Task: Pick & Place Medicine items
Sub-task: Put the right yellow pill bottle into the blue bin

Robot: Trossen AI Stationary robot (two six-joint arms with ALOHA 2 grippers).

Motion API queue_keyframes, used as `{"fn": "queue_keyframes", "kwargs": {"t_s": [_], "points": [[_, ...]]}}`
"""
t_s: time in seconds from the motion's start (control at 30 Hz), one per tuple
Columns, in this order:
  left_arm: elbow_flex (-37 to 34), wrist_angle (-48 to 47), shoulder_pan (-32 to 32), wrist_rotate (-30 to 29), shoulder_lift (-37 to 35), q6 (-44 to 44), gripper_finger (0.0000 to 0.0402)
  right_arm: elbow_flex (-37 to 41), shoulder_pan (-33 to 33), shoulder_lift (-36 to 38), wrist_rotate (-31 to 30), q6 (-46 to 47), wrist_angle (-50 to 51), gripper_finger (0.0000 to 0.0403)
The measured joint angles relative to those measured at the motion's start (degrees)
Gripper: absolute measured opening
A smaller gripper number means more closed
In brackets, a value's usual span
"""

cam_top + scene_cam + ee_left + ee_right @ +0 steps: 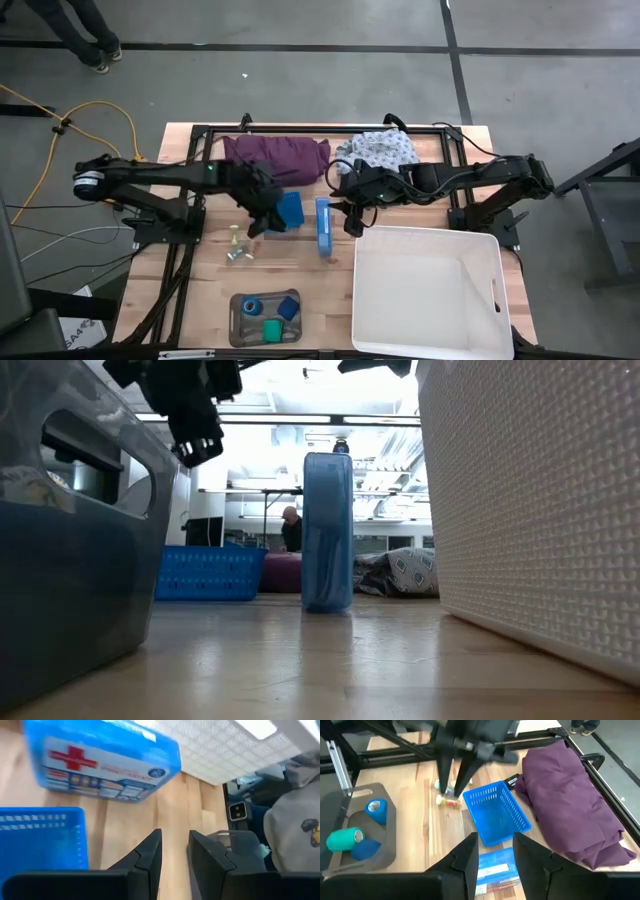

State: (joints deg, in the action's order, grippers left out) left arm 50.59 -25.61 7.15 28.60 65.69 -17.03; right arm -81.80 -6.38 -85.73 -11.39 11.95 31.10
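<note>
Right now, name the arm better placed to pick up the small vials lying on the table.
Left, probably. The left claw hangs empty, slightly parted, almost over the vials beside the blue basket. The right claw hovers farther off, beyond the first-aid box.

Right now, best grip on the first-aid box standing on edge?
Take the first-aid box by its upper edge, from straight above, fingers across its two broad faces. It stands upright and thin, and the right gripper hovers right beside it.

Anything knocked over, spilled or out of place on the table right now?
Yes: a few small vials lie loose on the bare wood beside the blue basket, outside the grey tray holding the rolls. The first-aid box stands on its edge rather than flat.
</note>
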Motion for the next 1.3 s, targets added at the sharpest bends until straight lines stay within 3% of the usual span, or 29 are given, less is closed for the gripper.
{"fn": "queue_keyframes", "kwargs": {"t_s": [0.2, 0.47, 1.07, 1.3], "points": [[0.0, -2.58, 1.71, -0.7, -7.65, 0.72, 0.0092, 0.0, 0.22, 0.0, 1.11, -0.2, 0.39, 0.011], [0.0, -8.02, -0.21, -8.14, -13.28, 1.31, 0.0092, 0.0, 0.28, 0.0, 1.11, -0.2, 0.34, 0.011], [0.0, -9.1, -2.61, -11.04, -14.73, 2.13, 0.0092, 0.0, 0.43, 0.0, 1.06, -1.64, 0.25, 0.011], [0.0, -9.12, -2.63, -11.05, -14.71, 2.02, 0.0092, 0.0, 4.73, 0.72, 3.5, -4.45, 0.97, 0.011]]}}
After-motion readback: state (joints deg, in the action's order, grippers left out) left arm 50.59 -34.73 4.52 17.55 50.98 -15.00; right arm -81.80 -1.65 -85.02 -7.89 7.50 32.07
